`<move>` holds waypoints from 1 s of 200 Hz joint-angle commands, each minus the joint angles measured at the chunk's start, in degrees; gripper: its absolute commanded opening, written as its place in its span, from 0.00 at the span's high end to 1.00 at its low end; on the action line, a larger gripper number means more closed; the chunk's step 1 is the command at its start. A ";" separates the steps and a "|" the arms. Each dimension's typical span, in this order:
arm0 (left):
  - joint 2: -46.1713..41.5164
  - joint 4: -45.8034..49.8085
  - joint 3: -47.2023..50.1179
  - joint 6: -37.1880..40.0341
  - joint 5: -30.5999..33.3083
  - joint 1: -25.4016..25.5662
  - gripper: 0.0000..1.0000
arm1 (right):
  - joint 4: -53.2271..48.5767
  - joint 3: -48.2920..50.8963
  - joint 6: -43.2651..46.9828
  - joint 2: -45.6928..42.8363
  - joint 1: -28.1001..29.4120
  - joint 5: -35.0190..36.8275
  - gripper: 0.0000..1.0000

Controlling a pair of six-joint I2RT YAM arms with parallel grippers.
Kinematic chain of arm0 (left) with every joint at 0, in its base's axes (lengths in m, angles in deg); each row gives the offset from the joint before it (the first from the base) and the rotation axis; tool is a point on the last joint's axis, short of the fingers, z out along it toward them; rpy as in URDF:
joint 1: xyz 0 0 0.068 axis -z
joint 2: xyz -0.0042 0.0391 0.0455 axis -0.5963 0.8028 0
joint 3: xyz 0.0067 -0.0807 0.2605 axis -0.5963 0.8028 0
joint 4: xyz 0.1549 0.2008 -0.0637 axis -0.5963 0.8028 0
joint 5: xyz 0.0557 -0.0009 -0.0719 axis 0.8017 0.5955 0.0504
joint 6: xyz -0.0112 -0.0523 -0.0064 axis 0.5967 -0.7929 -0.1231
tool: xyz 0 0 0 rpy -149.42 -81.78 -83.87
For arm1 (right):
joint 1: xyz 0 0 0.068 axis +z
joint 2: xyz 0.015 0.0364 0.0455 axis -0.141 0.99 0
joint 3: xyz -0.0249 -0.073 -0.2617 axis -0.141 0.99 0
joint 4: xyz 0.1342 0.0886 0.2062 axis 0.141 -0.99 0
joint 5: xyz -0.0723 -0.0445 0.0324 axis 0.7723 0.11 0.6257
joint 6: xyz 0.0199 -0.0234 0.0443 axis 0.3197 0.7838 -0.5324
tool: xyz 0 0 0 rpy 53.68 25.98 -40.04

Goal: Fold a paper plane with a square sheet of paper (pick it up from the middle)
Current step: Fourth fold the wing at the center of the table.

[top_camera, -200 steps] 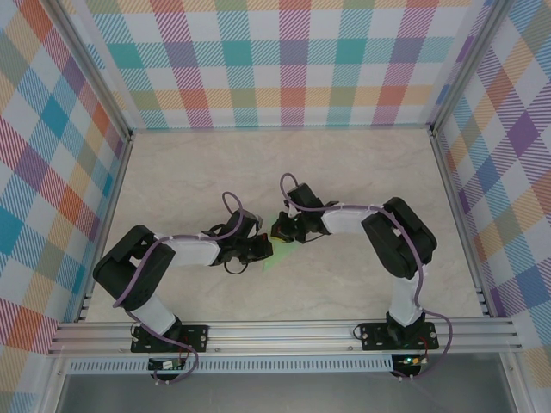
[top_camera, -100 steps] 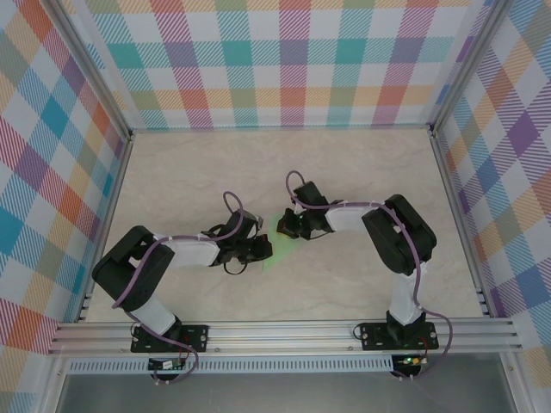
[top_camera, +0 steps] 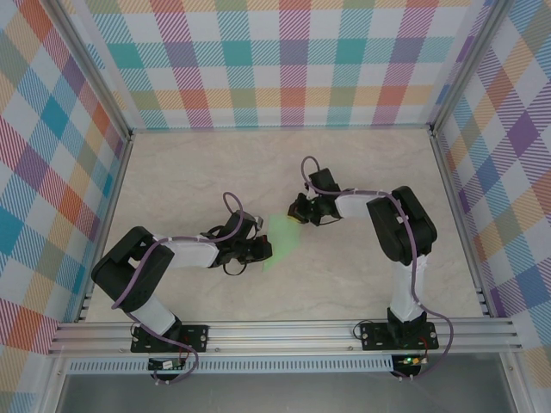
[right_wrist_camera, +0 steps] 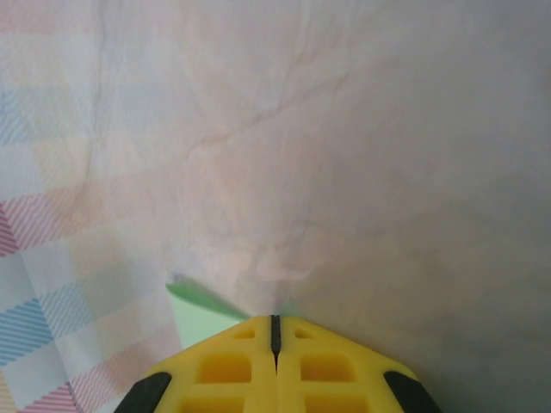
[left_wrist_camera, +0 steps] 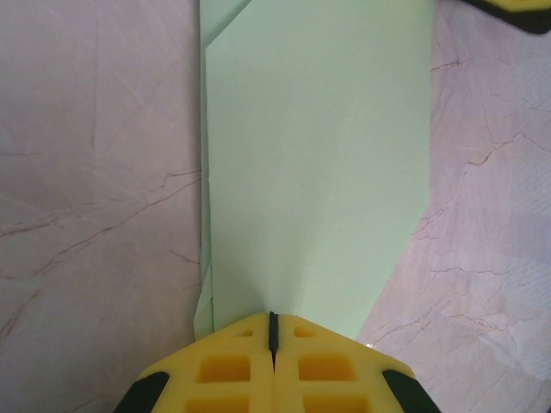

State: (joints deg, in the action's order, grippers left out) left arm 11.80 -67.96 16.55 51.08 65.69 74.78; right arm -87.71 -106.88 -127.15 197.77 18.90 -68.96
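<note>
The pale mint-green sheet of paper (top_camera: pixel 281 236) lies flat on the marble table between my two grippers, folded into a long strip. In the left wrist view the paper (left_wrist_camera: pixel 318 163) tapers toward my left gripper (left_wrist_camera: pixel 272 320). That gripper is shut, and its yellow tips rest on the paper's narrow near end. My left gripper (top_camera: pixel 263 250) sits at the paper's lower left in the top view. My right gripper (top_camera: pixel 296 212) is shut at the paper's far end. In the right wrist view a green corner of the paper (right_wrist_camera: pixel 200 311) peeks out left of the right gripper (right_wrist_camera: pixel 275 320).
The table (top_camera: pixel 215 172) is beige marble, fenced by aluminium rails (top_camera: pixel 284 331) and plaid walls. The tip of my right gripper (left_wrist_camera: pixel 508 7) shows at the top right of the left wrist view, just beyond the paper's far corner. Purple cables loop above both wrists.
My right gripper has slid away to the back right, which leaves more of the green paper showing. The left arm has stayed where it was with its tips on the paper.
</note>
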 commanded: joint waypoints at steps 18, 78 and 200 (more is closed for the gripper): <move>1.86 13.50 4.37 1.63 0.28 0.06 1.00 | -4.33 -2.92 3.30 1.21 -2.11 5.21 1.00; 1.39 13.35 2.89 1.26 -0.56 0.05 1.00 | -3.49 -0.63 3.77 -9.15 -0.68 -0.46 1.00; 1.48 13.94 1.54 1.50 -0.67 0.06 1.00 | 1.60 7.09 -0.92 -4.53 7.87 4.34 1.00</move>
State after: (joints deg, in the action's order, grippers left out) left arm 11.39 -65.75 16.03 51.08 64.92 74.71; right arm -85.13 -99.40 -129.13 190.84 27.82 -68.06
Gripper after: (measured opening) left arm 0.040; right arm 0.043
